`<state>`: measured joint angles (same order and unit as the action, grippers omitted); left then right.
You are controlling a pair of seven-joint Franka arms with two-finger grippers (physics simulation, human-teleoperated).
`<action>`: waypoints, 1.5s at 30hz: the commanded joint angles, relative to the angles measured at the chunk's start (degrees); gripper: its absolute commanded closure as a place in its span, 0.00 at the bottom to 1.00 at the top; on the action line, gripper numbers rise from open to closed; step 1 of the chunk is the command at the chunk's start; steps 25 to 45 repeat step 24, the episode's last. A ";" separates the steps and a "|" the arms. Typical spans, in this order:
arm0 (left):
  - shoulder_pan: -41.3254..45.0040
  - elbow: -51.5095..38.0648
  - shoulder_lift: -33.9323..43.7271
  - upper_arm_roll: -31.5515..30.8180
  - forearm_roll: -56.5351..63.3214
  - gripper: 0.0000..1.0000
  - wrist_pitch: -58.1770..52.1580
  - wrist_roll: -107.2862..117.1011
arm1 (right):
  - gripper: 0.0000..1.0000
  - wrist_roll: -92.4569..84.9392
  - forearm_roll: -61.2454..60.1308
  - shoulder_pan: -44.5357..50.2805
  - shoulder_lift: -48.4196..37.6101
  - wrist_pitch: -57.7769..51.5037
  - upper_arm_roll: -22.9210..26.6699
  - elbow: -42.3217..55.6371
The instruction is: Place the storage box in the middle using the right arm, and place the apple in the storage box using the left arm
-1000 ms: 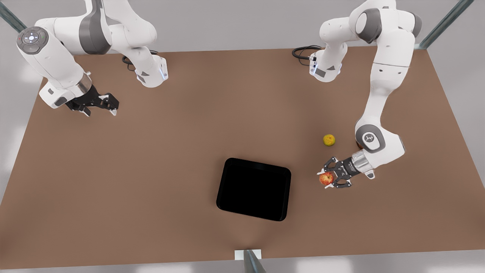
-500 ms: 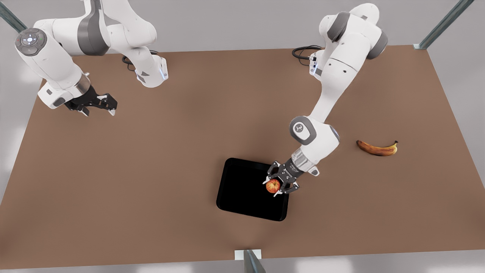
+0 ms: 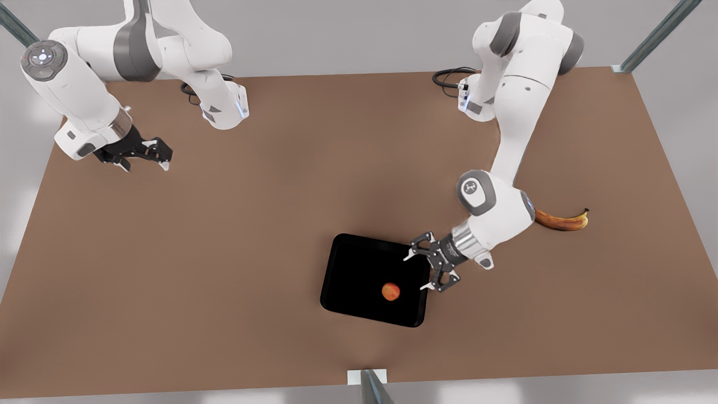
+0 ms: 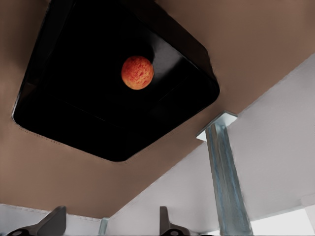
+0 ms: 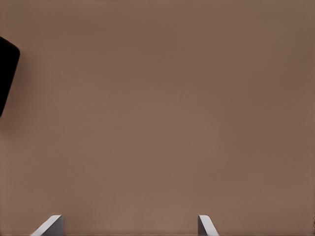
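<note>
One storage box (image 3: 374, 279) sits on the table (image 3: 224, 235) near the middle of its front edge. One apple (image 3: 391, 291) lies inside the box, toward its front-right corner in the front view, touching no wall. One banana (image 3: 562, 220) lies near the table's right edge. The left gripper (image 3: 429, 269) hovers over the box's right rim, fingers spread, empty. The right gripper (image 3: 147, 152) waits near the table's back-left corner, fingers apart.

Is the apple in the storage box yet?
In. The apple lies on the storage box floor, free of the open left gripper.
</note>
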<state>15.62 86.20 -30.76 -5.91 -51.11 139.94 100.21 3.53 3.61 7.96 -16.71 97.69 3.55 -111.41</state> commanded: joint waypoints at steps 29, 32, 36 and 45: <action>-8.86 -8.85 19.78 5.03 49.88 0.00 -60.22 -98.90 | 0.00 -0.02 -0.36 0.22 -3.68 -1.80 -0.03 -3.19; -8.86 -8.85 19.78 5.03 49.88 0.00 -60.22 -98.90 | 0.00 -0.02 -0.36 0.22 -3.68 -1.80 -0.03 -3.19; -8.86 -8.85 19.78 5.03 49.88 0.00 -60.22 -98.90 | 0.00 -0.02 -0.36 0.22 -3.68 -1.80 -0.03 -3.19; -8.86 -8.85 19.78 5.03 49.88 0.00 -60.22 -98.90 | 0.00 -0.02 -0.36 0.22 -3.68 -1.80 -0.03 -3.19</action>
